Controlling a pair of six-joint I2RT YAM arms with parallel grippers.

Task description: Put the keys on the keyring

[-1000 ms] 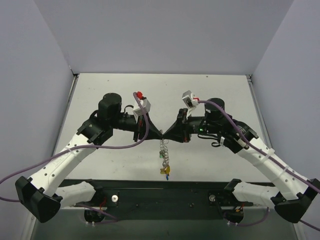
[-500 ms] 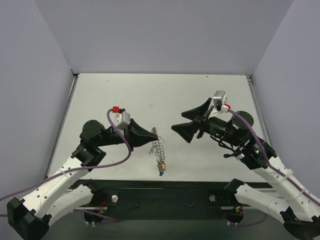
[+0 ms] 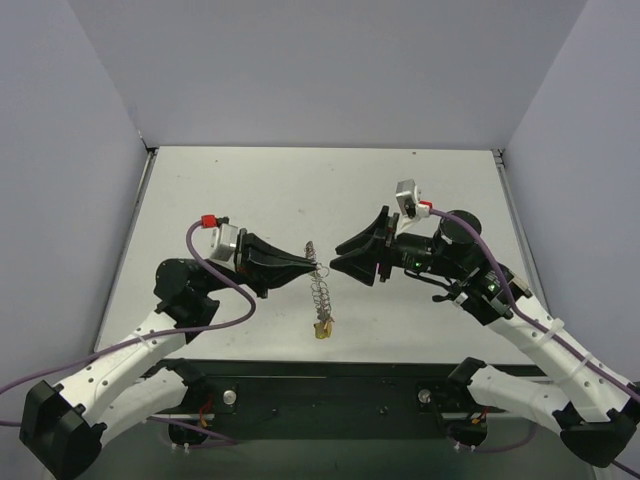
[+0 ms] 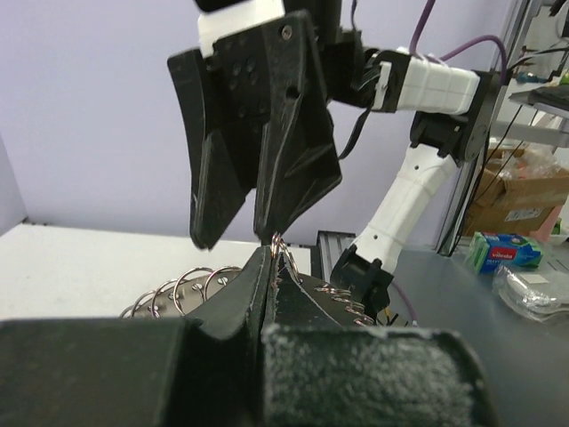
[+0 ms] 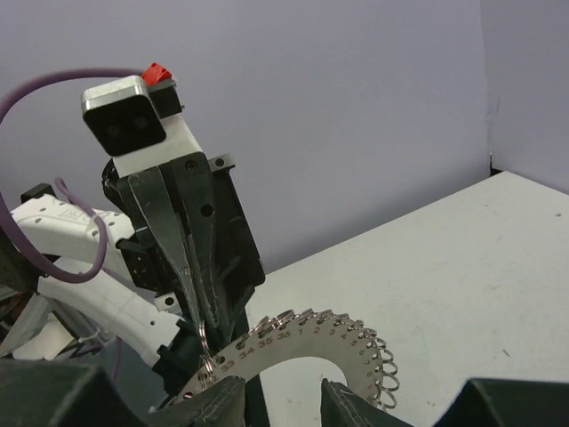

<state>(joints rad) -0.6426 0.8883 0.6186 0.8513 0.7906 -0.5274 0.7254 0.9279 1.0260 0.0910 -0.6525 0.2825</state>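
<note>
**Keyring held up between two arms, keys dangling at its foot**

The left tool [image 3: 310,267] pinches the keyring [image 3: 320,290] by its upper end, jaws closed tight on the wire. It holds the ring over the middle of the worktop [image 3: 250,190], somewhat toward the near edge. The ring hangs edge-on like a spring, and a small cluster of keys [image 3: 324,328] dangles at its lower end (yellow shows plainly; the other colours are too small to tell). The right tool [image 3: 335,256] faces the ring from just beside it, jaws parted and gripping nothing.

On this evidence at least some keys are already on the ring, so the job looks well along. How many are on, and whether any are left to thread, cannot be told. The lowest key hangs clear of the worktop.
</note>
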